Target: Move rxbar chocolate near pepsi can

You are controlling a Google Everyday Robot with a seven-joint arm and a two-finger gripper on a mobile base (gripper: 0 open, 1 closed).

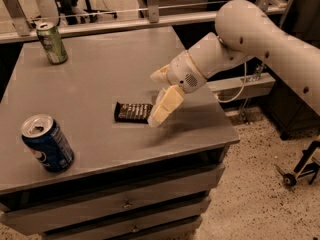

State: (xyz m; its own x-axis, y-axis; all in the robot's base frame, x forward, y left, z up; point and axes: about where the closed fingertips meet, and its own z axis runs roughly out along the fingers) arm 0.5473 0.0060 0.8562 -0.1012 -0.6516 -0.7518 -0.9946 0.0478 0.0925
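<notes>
Camera view: gripper [154, 100] hovering at right end of rxbar chocolate [132, 112], fingers [166, 105] spread wide, holding nothing. Bar lying flat mid-counter [100, 69], well apart from pepsi can [47, 143] at front-left. Step judged: reaching for grasp. Next move calling for closing on bar, then carrying it canward.

Cream hand [159, 104] at black rxbar chocolate [132, 112]; blue pepsi can [49, 145].

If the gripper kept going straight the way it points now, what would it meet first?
Most likely the rxbar chocolate. The gripper is over the table's right half, angled down and left, its tip at the bar's right end. Depth is unclear, so it may already touch the wrapper.
</notes>
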